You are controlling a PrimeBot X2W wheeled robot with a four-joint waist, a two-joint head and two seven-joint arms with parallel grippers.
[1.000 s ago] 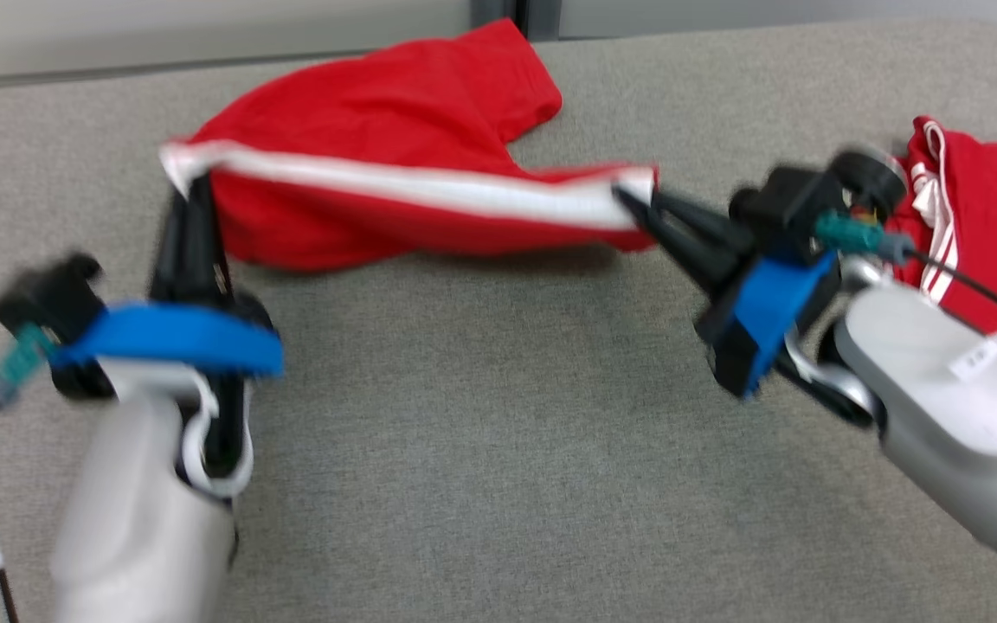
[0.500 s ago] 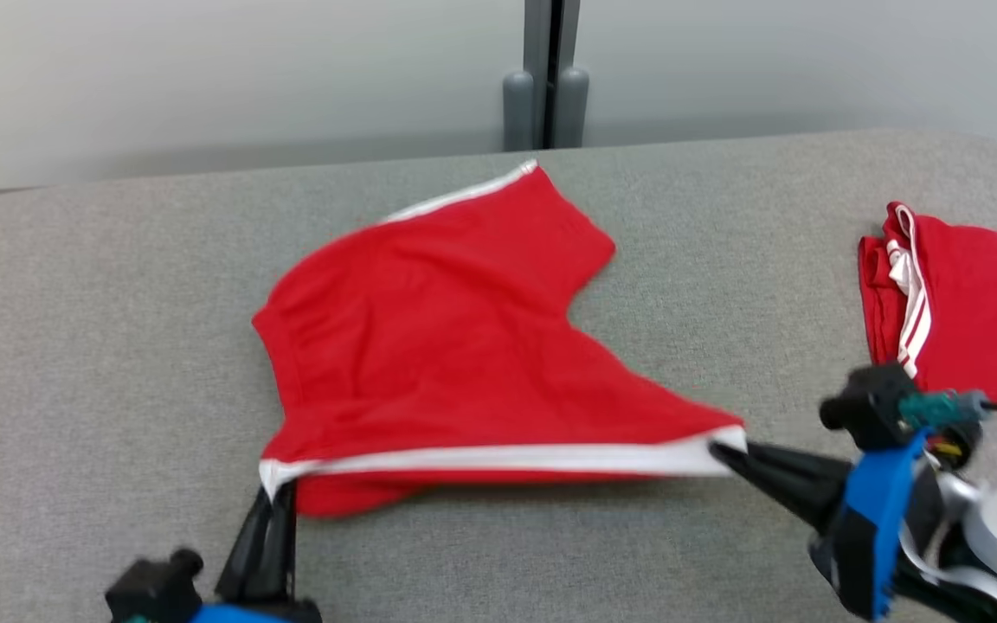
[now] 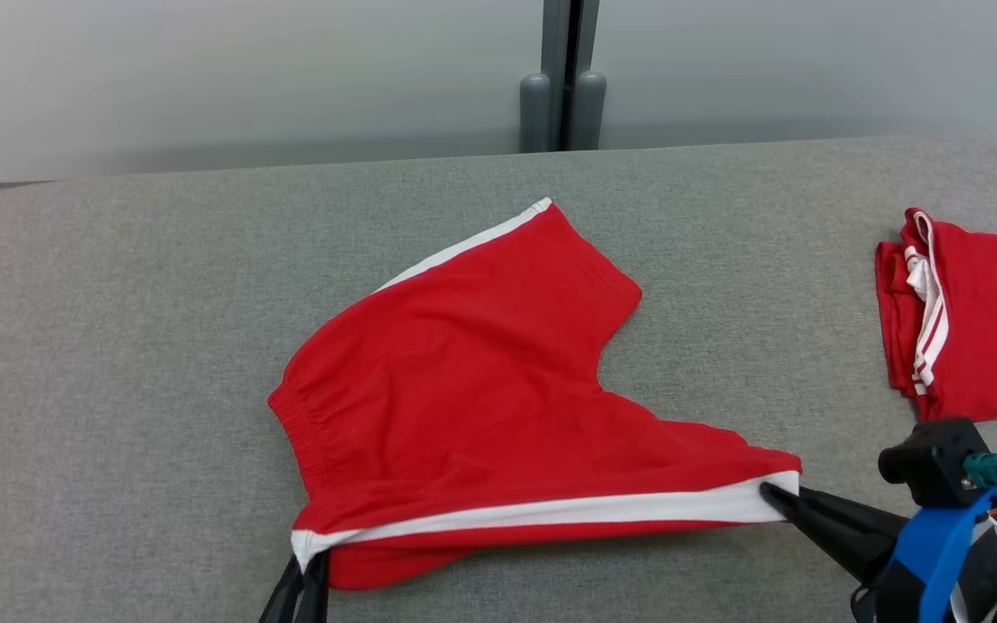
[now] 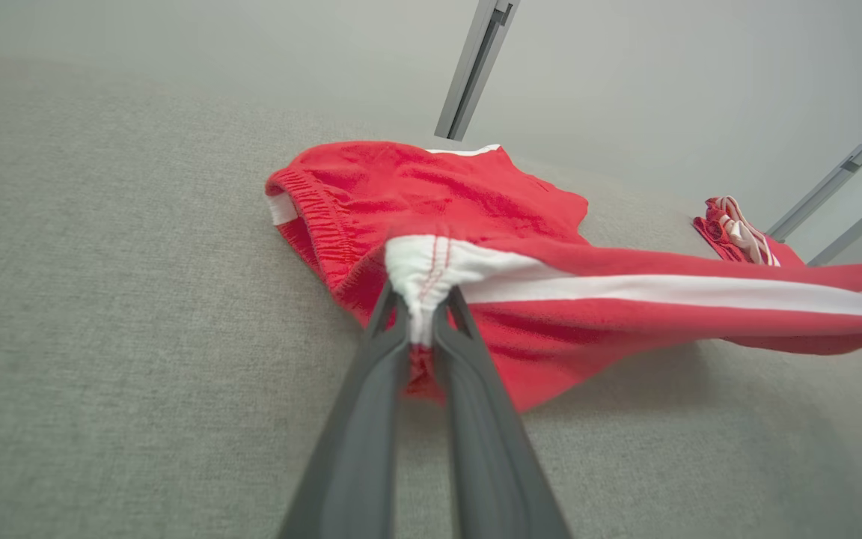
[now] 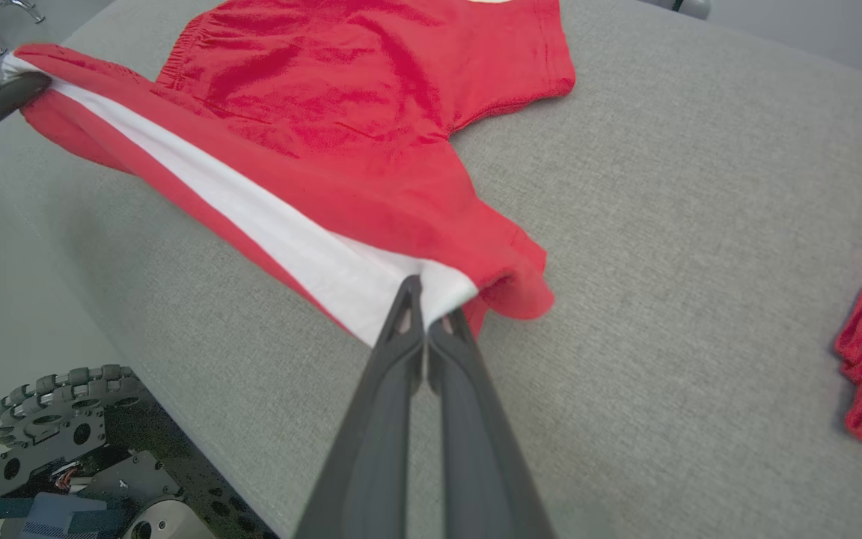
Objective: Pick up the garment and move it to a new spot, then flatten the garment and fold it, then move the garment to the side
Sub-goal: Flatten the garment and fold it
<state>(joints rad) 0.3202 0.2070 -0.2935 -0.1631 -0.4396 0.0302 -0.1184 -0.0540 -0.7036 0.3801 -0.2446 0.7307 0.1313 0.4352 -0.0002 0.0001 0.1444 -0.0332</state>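
The red garment (image 3: 464, 372) is grasped at its white stripe by the left end effector (image 3: 306, 561) and the right end effector (image 3: 771, 495), and lies partly on the grey desk (image 3: 118, 303).

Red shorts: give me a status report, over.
Left gripper shut on shorts at waistband corner. Right gripper shut on hem corner, white stripe stretched between. Folded red garment lies apart at right, nothing in the way.

garment (image 3: 464, 381): red shorts, white stripe | part-spread on grey table (image 3: 118, 303) | near edge lifted
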